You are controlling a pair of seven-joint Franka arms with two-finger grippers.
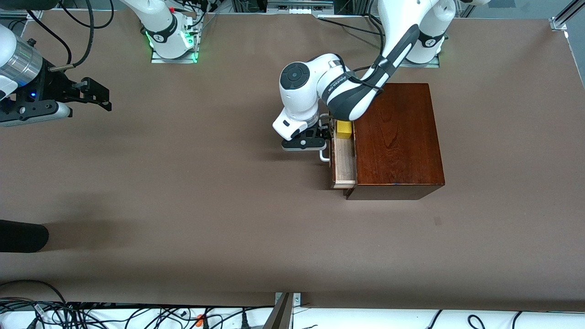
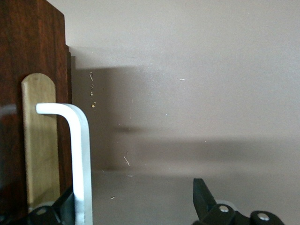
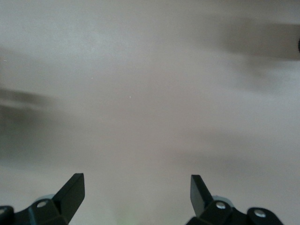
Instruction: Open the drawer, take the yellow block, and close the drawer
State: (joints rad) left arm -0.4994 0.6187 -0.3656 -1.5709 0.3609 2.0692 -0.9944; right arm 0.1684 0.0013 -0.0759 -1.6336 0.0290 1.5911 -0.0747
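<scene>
Left end effector (image 1: 321,137) at the drawer front, fingers spread wide with the white handle (image 2: 77,154) between them, one finger (image 2: 63,206) just beside the bar, the other (image 2: 202,194) well clear of it. Right end effector (image 1: 101,95) parked in the air over bare tabletop (image 1: 183,205) at the right arm's end, waiting, fingers (image 3: 72,190) apart and holding nothing.

One box (image 1: 396,137), one drawer (image 1: 343,167), one block (image 1: 343,129). Box: dark reddish-brown wood, glossy, visible grain, rectangular. Drawer: pulled part way out toward the right arm's end, pale light-wood interior (only a narrow strip exposed), a U-shaped white bar handle on a pale rounded backing plate. Block: small, bright yellow, plain-faced cube, sitting inside the drawer at the end farther from the front camera, partly under the left arm's wrist.
</scene>
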